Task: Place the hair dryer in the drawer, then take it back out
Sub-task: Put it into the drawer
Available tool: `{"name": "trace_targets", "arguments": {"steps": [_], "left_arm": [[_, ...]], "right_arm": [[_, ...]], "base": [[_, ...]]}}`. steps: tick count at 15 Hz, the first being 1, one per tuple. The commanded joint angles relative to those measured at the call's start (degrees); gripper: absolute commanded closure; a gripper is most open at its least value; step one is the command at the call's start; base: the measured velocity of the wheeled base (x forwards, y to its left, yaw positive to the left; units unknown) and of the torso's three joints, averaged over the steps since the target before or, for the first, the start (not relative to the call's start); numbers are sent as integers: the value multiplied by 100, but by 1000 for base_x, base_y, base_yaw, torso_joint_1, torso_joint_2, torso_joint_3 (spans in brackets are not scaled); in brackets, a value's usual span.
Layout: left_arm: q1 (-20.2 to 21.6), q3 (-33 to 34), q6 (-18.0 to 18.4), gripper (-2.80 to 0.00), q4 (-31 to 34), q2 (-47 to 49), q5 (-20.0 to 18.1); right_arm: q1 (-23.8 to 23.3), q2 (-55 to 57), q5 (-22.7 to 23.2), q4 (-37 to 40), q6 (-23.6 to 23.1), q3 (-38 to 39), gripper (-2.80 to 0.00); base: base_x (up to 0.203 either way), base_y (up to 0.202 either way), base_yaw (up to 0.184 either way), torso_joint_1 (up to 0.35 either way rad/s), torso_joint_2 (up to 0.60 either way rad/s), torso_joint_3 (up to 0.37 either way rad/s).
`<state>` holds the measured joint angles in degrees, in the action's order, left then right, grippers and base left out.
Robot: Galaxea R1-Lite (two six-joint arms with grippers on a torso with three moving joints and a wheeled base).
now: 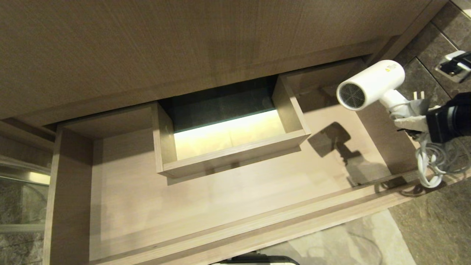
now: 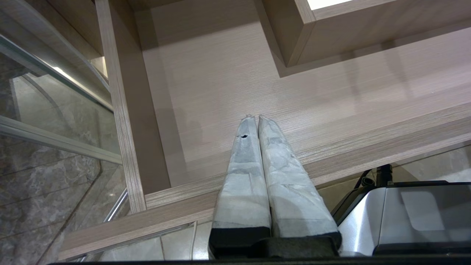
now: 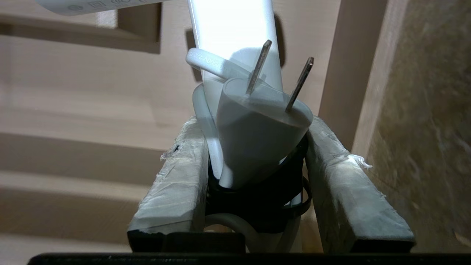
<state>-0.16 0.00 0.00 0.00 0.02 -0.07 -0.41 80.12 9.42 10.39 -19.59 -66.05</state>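
The small white hair dryer point(image 1: 371, 84) hangs in the air above the right end of the wide light-wood drawer point(image 1: 206, 198), which stands pulled out. Its greyish nozzle faces left and its coiled white cord point(image 1: 430, 165) dangles past the drawer's front edge. My right gripper point(image 1: 410, 117) comes in from the right and is shut on the dryer's handle point(image 3: 235, 44), with the white plug point(image 3: 257, 129) and cord bundle wedged between its taped fingers point(image 3: 176, 176). My left gripper point(image 2: 256, 117) is parked over the drawer's front left part, shut and holding nothing.
A boxed cutout point(image 1: 228, 129) with a lit pale bottom sits in the middle of the drawer. A taller wood panel point(image 1: 147, 48) rises behind. Part of my right arm is in front of the dark stone at the far right. A glass panel point(image 2: 55, 110) stands left of the drawer.
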Motion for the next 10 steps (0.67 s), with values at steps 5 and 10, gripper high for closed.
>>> {"name": "trace_targets", "arguments": {"steps": [5,10], "left_arm": [[0,9,0,0,0,-2,-1],[-2,8,0,0,0,-2,-1]], "right_arm": [[-98,2406,31,-121,-30,-1680,0],[102,3276,25,-778,-19,-1879,0]], "base": [[0,0,0,0,0,0],[0,0,0,0,0,0]]}}
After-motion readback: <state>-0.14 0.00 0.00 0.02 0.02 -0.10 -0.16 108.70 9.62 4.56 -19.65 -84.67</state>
